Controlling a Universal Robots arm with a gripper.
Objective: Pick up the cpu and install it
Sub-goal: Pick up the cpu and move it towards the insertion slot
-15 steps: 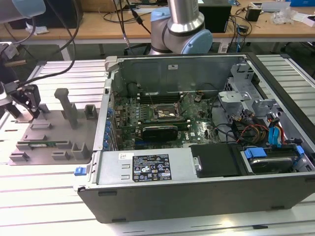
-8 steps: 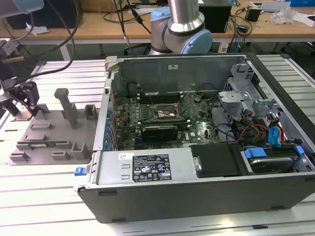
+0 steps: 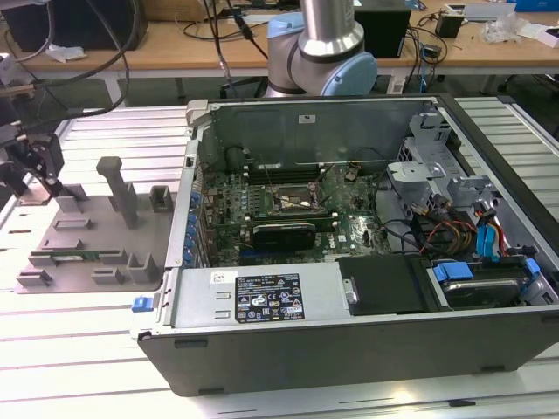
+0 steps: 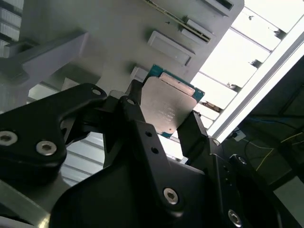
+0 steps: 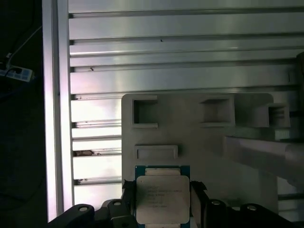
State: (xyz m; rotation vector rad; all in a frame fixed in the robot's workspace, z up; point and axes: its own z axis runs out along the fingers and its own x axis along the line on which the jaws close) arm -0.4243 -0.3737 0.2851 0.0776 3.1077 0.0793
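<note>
Gripper clamped on cpu at the grey fixture tray

Black fingers pinch two opposite edges of the cpu, right at the tray's outer edge (lifted or seated, can't tell). Judged light, stiff, fragile on the underside, with a slick metal lid, so the rim edges are the sane place to hold. Look: small flat square, silver-grey top plate, faint print, thin teal-green rim

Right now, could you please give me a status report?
Hand shut on the cpu, at the grey fixture tray. Tray's tall post close by, not touching.
</note>
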